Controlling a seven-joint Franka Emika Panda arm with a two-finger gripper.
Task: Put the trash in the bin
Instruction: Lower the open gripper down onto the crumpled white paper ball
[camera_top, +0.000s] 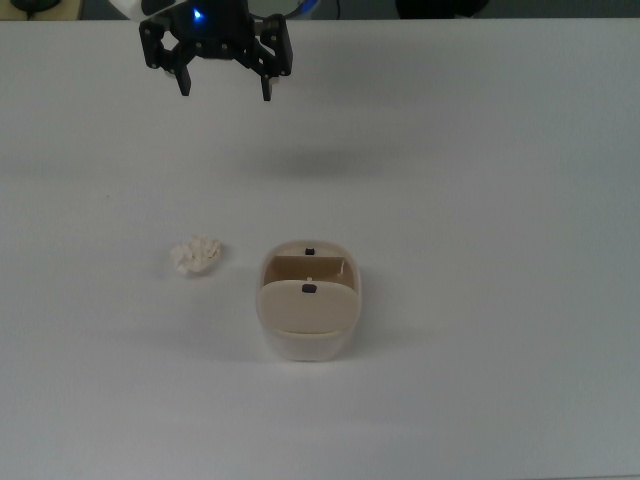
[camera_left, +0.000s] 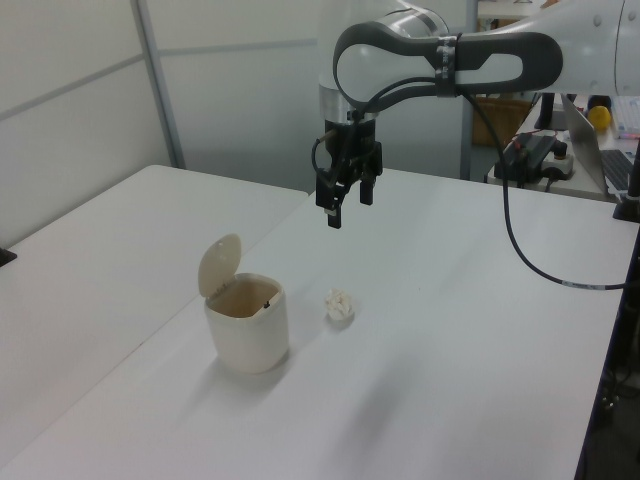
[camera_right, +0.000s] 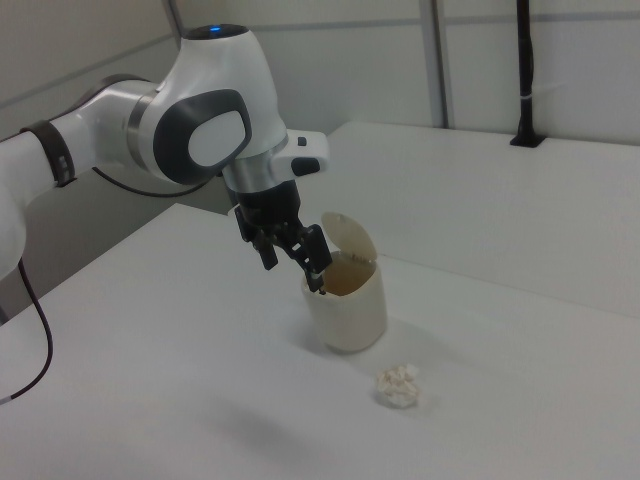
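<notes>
The trash (camera_top: 196, 254) is a small crumpled off-white wad lying on the white table just to the top view's left of the bin (camera_top: 300, 345). The bin is a cream container whose flap lid is tipped up, so the inside shows. The trash (camera_left: 340, 305) and the bin (camera_left: 250, 340) sit a short gap apart. My gripper (camera_top: 226, 88) hangs in the air near the top view's upper edge, well away from both, open and empty. The right view shows the gripper (camera_right: 292, 272) in front of the bin (camera_right: 350, 320), with the trash (camera_right: 399, 386) nearer the camera.
A black cable (camera_left: 520, 250) runs from the arm over the table at the left view's right. A desk with a laptop (camera_left: 600, 150) stands behind it. A black pole (camera_right: 525, 70) stands on the far table in the right view.
</notes>
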